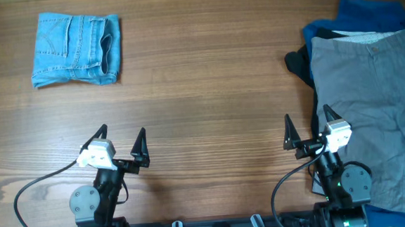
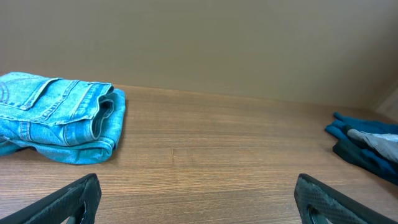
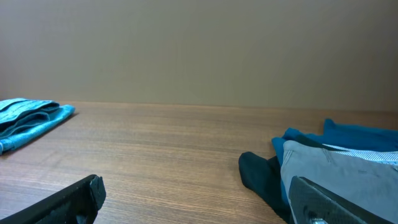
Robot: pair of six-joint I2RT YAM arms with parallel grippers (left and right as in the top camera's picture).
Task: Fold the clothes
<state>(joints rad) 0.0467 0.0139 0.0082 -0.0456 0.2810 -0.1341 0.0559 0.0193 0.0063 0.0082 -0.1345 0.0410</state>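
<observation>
Large grey shorts [image 1: 375,110] lie spread at the table's right, waistband at the far end, on top of a black garment [image 1: 299,64] and a royal-blue garment [image 1: 369,12]. They also show in the right wrist view [image 3: 348,171]. Folded light-blue denim shorts [image 1: 77,48] lie at the far left, also in the left wrist view [image 2: 59,115]. My left gripper [image 1: 121,137] is open and empty near the front edge. My right gripper [image 1: 307,123] is open and empty, its right finger over the grey shorts' left edge.
The wooden table [image 1: 208,92] runs bare between the denim shorts and the pile. Both arm bases and a black cable [image 1: 31,191] sit at the front edge. A plain wall stands behind the table.
</observation>
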